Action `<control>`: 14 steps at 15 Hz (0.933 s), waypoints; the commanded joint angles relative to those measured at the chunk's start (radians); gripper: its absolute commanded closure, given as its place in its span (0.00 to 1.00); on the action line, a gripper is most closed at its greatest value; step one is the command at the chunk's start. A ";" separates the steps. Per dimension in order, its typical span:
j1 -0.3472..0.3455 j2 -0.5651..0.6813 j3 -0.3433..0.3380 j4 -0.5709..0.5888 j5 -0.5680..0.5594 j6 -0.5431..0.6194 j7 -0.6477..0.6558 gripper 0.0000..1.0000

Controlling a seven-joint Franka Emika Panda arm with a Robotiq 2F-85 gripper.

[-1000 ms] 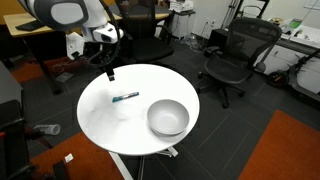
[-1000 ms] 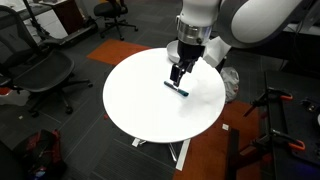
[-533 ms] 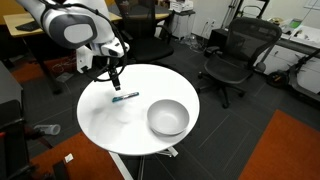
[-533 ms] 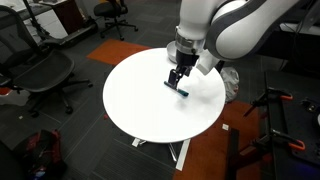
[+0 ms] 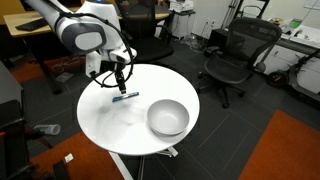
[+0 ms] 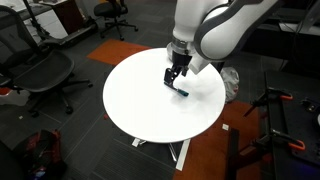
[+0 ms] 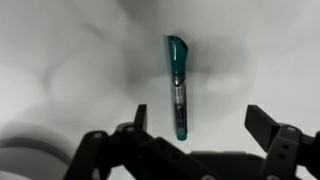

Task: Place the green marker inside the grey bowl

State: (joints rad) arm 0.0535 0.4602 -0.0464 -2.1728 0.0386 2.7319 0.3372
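Observation:
The green marker (image 5: 125, 96) lies flat on the round white table (image 5: 115, 120), left of the grey bowl (image 5: 168, 117). It also shows in the exterior view (image 6: 182, 89) and the wrist view (image 7: 178, 85), where it points away from the fingers. My gripper (image 5: 119, 83) hangs just above the marker with its fingers spread. In the wrist view the gripper (image 7: 200, 125) is open, one finger on each side of the marker's near end, not touching it. The bowl is empty in the exterior view where it shows; it is hidden behind the arm in the exterior view from the other side.
The table (image 6: 150, 105) stands on a dark carpet with an orange patch. Black office chairs (image 5: 235, 55) (image 6: 45, 75) stand around it. Desks and clutter (image 5: 300, 45) line the back.
The gripper has moved a little toward the marker and lowered, and now sits right over it.

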 commanded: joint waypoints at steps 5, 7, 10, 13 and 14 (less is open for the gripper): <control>-0.027 0.081 -0.001 0.095 0.051 -0.026 -0.030 0.00; -0.034 0.097 0.001 0.119 0.052 -0.040 -0.036 0.00; -0.045 0.120 0.002 0.150 0.054 -0.060 -0.041 0.00; -0.052 0.136 0.007 0.168 0.057 -0.076 -0.046 0.00; -0.054 0.140 0.010 0.171 0.059 -0.082 -0.049 0.00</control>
State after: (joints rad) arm 0.0117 0.5828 -0.0476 -2.0373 0.0645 2.6960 0.3300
